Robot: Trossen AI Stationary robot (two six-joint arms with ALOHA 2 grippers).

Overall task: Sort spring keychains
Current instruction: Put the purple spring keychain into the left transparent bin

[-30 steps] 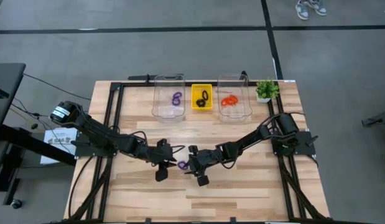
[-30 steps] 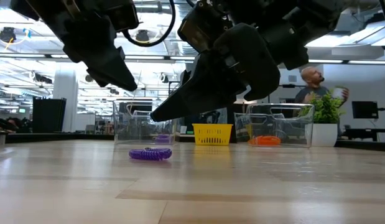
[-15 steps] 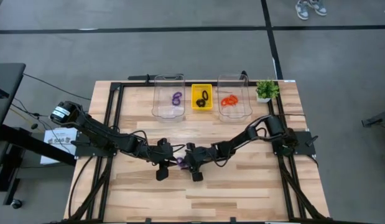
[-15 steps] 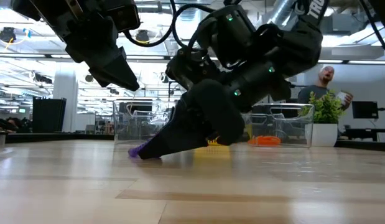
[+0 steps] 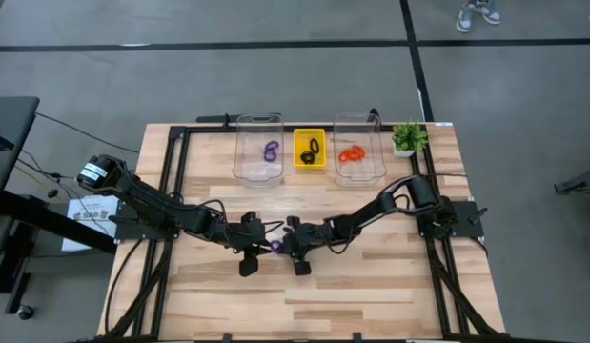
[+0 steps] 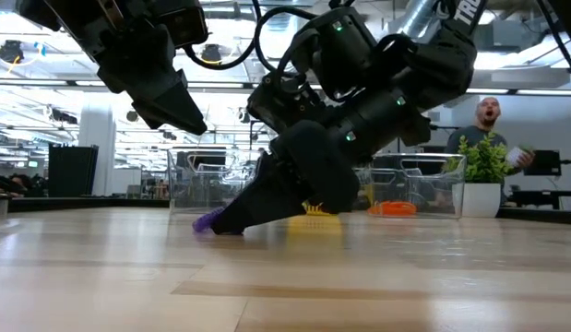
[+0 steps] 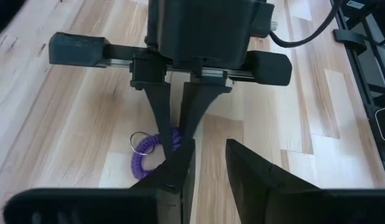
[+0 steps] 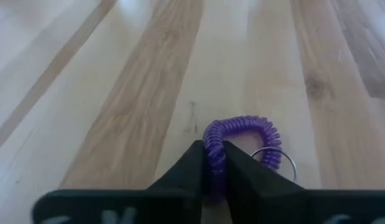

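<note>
A purple spring keychain (image 5: 274,247) (image 6: 205,221) lies flat on the wood at the table's middle; a thin metal ring (image 8: 274,157) hangs off it. My right gripper (image 5: 279,247) (image 8: 215,163) is down at the table and shut on the purple coil. My left gripper (image 5: 260,244) (image 7: 208,171) hovers open just left of the keychain, above the table (image 6: 179,115). More keychains rest inside containers at the far edge: purple ones (image 5: 271,151), two black ones (image 5: 313,147), orange ones (image 5: 351,153). My right gripper pinches one side of the purple loop (image 8: 212,146) between its two fingers (image 7: 193,115). The fingers slant down from the table's right side (image 6: 257,207). The keychain lies on the table, its free part (image 8: 248,124) reaching out past the fingertips.
Along the far edge stand a clear bin (image 5: 257,162), a yellow tray (image 5: 299,157) and a second clear bin (image 5: 361,170), with a small potted plant (image 5: 407,138) to their right. A person (image 6: 493,115) stands in the room behind. Bare wood lies toward the near edge.
My right gripper has come down from above the table and moved a little left onto the purple keychain, where its fingers now hold the coil. The keychain has stayed on the table. In the last half second my right gripper has shifted slightly.
</note>
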